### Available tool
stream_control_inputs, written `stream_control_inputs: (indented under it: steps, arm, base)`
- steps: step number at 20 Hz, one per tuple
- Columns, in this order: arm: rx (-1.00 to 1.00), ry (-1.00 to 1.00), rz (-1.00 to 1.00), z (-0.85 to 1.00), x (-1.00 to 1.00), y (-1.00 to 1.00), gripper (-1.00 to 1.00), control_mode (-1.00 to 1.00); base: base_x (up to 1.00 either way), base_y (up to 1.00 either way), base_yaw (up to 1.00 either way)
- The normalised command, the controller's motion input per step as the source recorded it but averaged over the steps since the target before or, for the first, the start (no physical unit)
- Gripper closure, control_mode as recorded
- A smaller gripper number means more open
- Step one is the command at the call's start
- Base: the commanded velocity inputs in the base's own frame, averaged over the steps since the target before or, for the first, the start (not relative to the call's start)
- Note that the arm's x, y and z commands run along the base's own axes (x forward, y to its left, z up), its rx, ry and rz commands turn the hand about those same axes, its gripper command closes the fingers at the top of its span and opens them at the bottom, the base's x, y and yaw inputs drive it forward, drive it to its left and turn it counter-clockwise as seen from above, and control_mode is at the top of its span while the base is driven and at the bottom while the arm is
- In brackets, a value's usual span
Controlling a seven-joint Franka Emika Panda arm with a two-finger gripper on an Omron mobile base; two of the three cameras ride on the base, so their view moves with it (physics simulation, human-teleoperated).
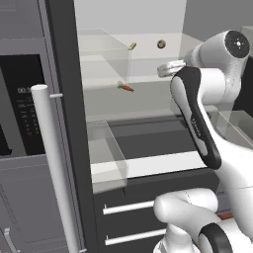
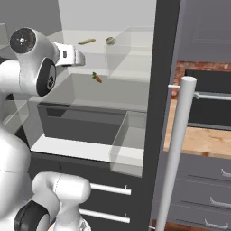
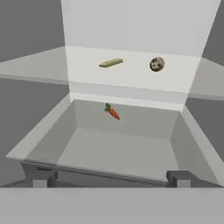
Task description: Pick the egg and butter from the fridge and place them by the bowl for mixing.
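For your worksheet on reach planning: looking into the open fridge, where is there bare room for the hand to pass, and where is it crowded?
The shelf lies bare between the butter and the egg, and to either side of them. Below, the bin is bare around the carrot by its back wall. Nowhere looks crowded.

The arm [image 1: 207, 99] is glossy white with rounded shells, black bands at the joints and a round dark cap; at the front of the pincer [image 3: 109, 178], two small dark grey fingertips [image 3: 41, 178].
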Motion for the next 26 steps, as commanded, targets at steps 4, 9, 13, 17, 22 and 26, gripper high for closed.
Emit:
stream_control_inputs:
  steps: [4, 9, 13, 17, 22, 26]
  arm:
    - [0.00, -0.29, 0.00, 0.56, -0.11, 0.00, -1.00, -1.00]
    - [0.00, -0.10, 0.00, 0.10, -0.01, 0.00, -1.00, -1.00]
    - [0.04, -0.10, -0.08, 0.18, 0.02, 0.00, -1.00, -1.00]
    - [0.14, -0.05, -0.17, 0.39, 0.07, 0.03, -1.00, -1.00]
    - [0.26, 0.00, -0.08, 0.41, 0.00, 0.00, -1.00, -1.00]
    - [0.01, 0.00, 0.00, 0.00, 0.00, 0.00, -1.00, -1.00]
  base:
    - [0.00, 0.00, 0.00]
    - [0.00, 0.00, 0.00]
    - [0.00, 0.00, 0.00]
    - [0.00, 0.00, 0.00]
    - [0.00, 0.00, 0.00]
    - [0.00, 0.00, 0.00]
